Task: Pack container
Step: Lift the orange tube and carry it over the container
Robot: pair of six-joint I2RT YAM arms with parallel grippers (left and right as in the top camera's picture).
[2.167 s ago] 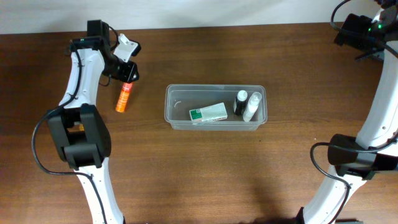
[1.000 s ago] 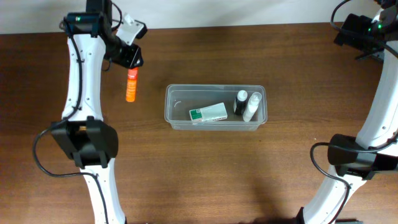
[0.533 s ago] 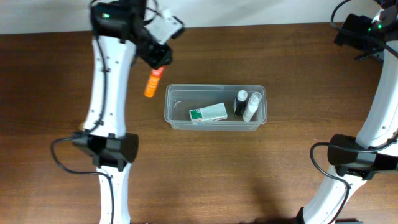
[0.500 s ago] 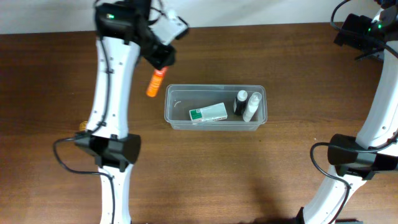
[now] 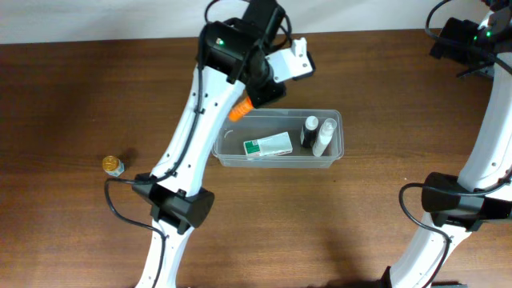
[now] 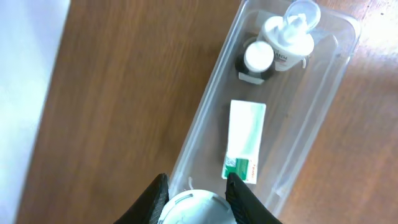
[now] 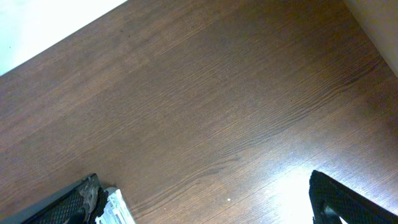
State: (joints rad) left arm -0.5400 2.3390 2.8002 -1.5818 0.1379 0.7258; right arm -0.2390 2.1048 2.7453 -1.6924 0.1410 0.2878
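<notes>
While the L claw [image 5: 254, 96] pinches an orange bottle [image 5: 238, 110] tight over the left end of the container [image 5: 336, 160], the R claw [image 7: 205, 186] is wide open, empty. Container sits mid table [image 5: 80, 224], box [image 5: 268, 145] & 2 bottles [image 5: 323, 136] inside.

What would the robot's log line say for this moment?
left claw: shut on orange bottle, above empty end of container | right claw: open, empty | inside: green-white box, dark bottle, white bottle
</notes>
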